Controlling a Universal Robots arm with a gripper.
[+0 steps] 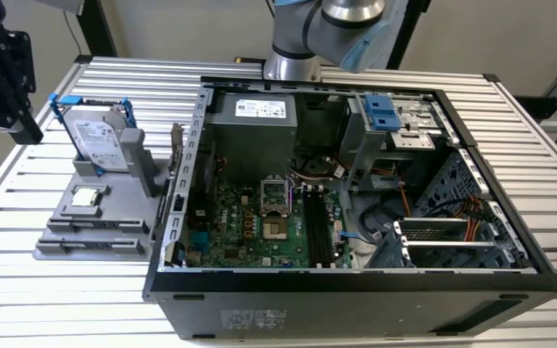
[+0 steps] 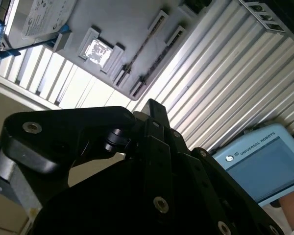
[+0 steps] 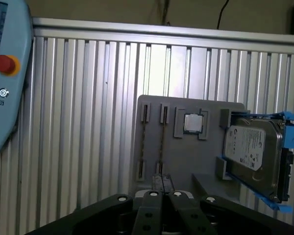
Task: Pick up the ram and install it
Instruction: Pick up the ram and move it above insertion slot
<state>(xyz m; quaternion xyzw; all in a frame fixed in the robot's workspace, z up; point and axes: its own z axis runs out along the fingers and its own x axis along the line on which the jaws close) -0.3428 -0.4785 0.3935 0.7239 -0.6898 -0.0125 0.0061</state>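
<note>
- We see the black two-fingered gripper [image 3: 162, 182] hanging in the air above the slatted aluminium tabletop [image 3: 88, 122]. Its jaws are drawn narrow, almost together, and hold nothing.
- The ram [image 3: 162, 142], a long, thin, dark circuit-board stick, stands on edge in a slot of the flat grey plastic fixture [image 3: 206, 147]. The gripper is clear of it.
- On that fixture we find the small square silver CPU chip [image 3: 193, 123] in its recess just beside the ram's slot. The silver hard drive with blue rails [image 3: 250, 152] is propped up at the far end from the ram.
- In the exterior view the fixture lies on the tabletop at the exterior view's left of the open black computer case [image 1: 356, 286], close beside its wall. The ram is outside the case.
- Inside the case we see the green motherboard [image 1: 249, 232] lying flat, with long black memory slots [image 1: 315, 232] running along its side.
- In the first wrist view a light-blue teach pendant with a red button [image 3: 5, 98] is held up by a person, well apart from the fixture.
</note>
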